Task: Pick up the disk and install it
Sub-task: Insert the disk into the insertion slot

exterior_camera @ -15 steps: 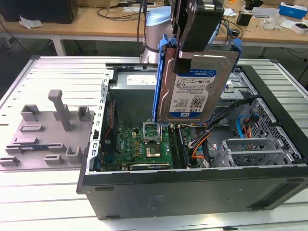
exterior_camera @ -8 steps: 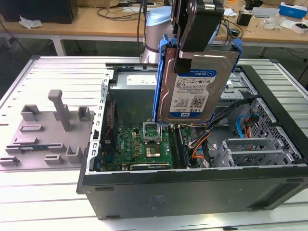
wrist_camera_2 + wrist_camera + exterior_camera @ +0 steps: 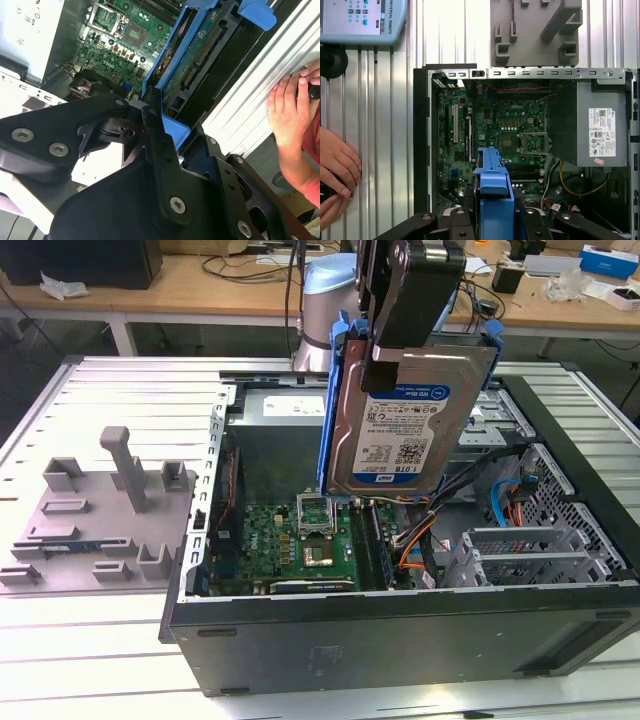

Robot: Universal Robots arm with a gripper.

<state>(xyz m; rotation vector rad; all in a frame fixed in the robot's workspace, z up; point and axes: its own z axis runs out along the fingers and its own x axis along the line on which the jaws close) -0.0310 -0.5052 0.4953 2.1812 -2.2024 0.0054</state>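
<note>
The hand [image 3: 397, 358] grips the disk [image 3: 400, 435] by its upper edge, upright above the open computer case [image 3: 400, 640]; carrying it plumb, clear of the cables [image 3: 410, 550], seems wise.

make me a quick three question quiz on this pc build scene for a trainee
1. True or false: the disk is already seated inside the computer case.
2. What is the gripper shut on? A) the disk B) an orange cable C) nothing
3. In the exterior view, on which side of the computer case does the grey fixture plate lie?

Key
1. False. The disk hangs upright over the open case, held by the gripper.
2. A
3. The exterior view's left.
</note>
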